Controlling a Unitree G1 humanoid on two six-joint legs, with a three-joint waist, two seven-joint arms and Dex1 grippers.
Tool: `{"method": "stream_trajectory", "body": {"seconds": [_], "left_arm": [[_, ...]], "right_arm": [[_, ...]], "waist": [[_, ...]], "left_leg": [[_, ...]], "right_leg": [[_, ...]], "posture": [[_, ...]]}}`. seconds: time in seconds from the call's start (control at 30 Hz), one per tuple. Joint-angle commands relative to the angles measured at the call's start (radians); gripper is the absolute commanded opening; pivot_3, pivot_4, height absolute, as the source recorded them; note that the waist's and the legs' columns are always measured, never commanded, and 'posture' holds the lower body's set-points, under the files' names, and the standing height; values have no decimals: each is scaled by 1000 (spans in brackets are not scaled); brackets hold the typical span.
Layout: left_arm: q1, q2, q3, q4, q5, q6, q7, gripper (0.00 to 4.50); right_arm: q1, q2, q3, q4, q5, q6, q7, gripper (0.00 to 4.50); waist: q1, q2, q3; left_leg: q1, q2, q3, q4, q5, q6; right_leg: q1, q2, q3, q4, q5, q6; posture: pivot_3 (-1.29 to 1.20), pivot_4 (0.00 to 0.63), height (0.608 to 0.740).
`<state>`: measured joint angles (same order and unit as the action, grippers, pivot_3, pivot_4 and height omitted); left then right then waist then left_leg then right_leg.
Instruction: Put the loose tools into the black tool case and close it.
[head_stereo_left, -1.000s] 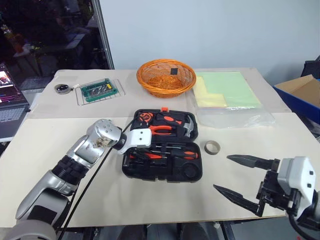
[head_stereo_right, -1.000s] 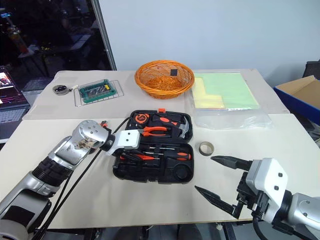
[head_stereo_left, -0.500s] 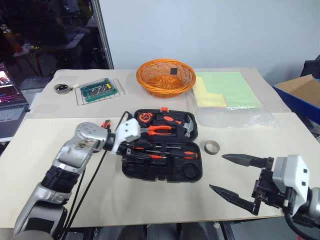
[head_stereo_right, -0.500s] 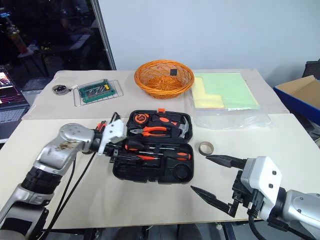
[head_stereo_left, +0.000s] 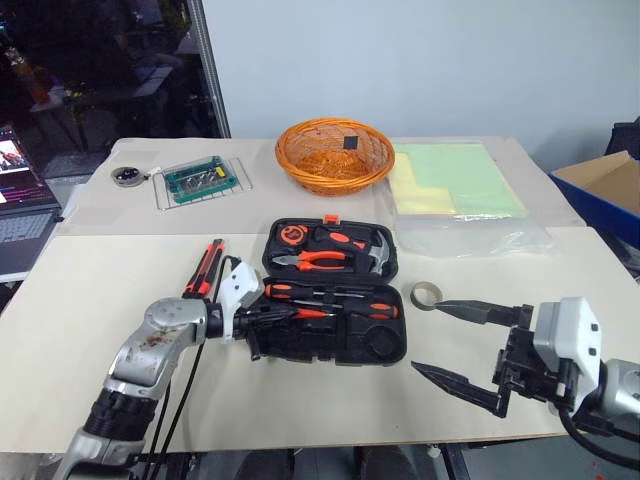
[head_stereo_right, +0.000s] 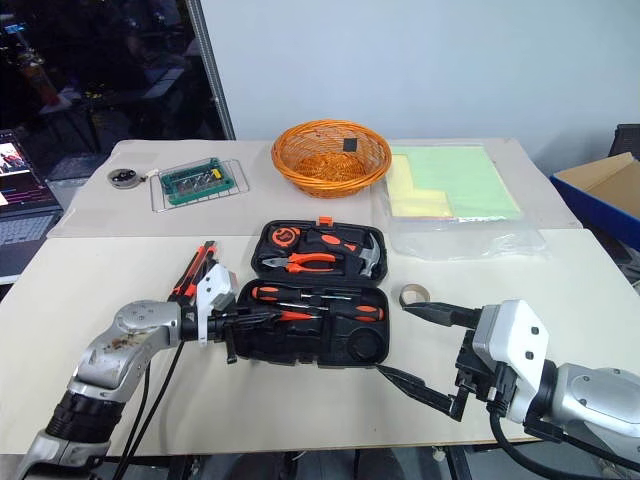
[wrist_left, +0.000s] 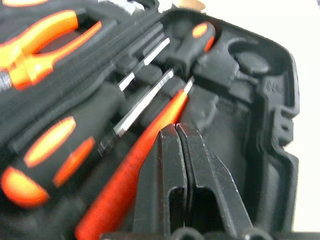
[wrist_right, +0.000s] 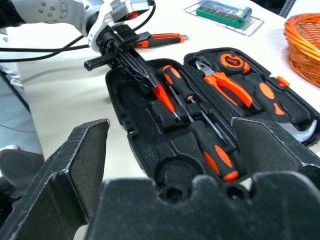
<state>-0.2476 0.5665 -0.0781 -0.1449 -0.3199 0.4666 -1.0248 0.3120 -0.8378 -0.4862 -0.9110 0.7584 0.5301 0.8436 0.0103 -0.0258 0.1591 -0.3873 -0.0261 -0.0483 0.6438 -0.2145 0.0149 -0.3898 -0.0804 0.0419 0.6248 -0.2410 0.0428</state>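
Left hand (wrist_left: 176, 131): fingers pressed together, empty, over tester (wrist_left: 131, 176) in case (head_stereo_left: 335, 300).
Right hand (head_stereo_left: 462, 345): wide, empty, near tape (head_stereo_left: 425, 293).
Knife (head_stereo_left: 203, 269): on desk (head_stereo_left: 90, 300), left of case.

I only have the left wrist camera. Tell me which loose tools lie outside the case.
Observer: The utility knife lies on the table, left of the black tool case.
Operator: Report anything else outside.
Observer: The tape roll sits on the table, right of the case.
Operator: Give me the right gripper.
Observer: The right gripper is open and empty, close by the tape roll.
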Motion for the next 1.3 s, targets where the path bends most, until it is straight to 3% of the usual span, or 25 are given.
{"method": "stream_trajectory", "body": {"seconds": [0.03, 0.47, 0.6, 0.7, 0.87, 1.1, 1.3], "left_arm": [[8, -13, 20, 5, 10, -51, 45, 74], [-45, -77, -16, 121, 30, -25, 128, 74], [-34, -99, 54, 49, -98, -21, 74, 74], [-12, -45, 74, -5, -172, 28, -12, 74], [-11, 45, 14, 45, -100, 5, -48, 74], [-34, 6, -22, 113, -4, -19, 64, 74], [-40, -63, 46, 61, -153, 176, 106, 74]], "right_arm": [[-14, -11, -10, -5, -6, -28, 4, 4500], [-4, -1, -10, -13, -25, -26, -1, 4500], [-1, 2, -10, -18, -22, -25, -5, 4500], [-4, 0, -9, -16, -17, -25, -4, 4500], [-23, -4, 13, -8, -12, -27, 4, 4500], [-25, -3, 14, -14, -10, -22, 3, 4500], [-19, -7, 6, -14, -6, -18, 5, 4500]], "waist": [[1, 0, 0], [5, 3, -2], [5, 4, -2], [0, 3, -2], [-5, 3, -2], [3, 2, -1], [6, 3, -2]], "left_leg": [[0, 0, 0, 0, 0, 0], [1, -1, 0, 0, 0, 0], [1, -1, 0, 0, 0, 0], [0, -1, 0, 0, 0, 0], [0, 1, 0, 0, 0, 0], [0, 1, 0, 0, 0, 0], [1, 1, 0, 0, 0, 0]], "right_leg": [[0, 0, 0, 0, -1, 2], [1, -1, 0, 0, -1, 2], [2, -1, 0, 0, -1, 2], [1, -1, 0, 0, -1, 2], [0, 1, 0, 0, -1, 1], [1, 1, 0, -1, -1, 1], [2, -1, -1, -1, -1, 2]], "posture": [[0, 150, 740], [0, 150, 740], [0, 150, 740], [0, 150, 740], [0, 150, 740], [0, 150, 740], [0, 150, 740]]}}
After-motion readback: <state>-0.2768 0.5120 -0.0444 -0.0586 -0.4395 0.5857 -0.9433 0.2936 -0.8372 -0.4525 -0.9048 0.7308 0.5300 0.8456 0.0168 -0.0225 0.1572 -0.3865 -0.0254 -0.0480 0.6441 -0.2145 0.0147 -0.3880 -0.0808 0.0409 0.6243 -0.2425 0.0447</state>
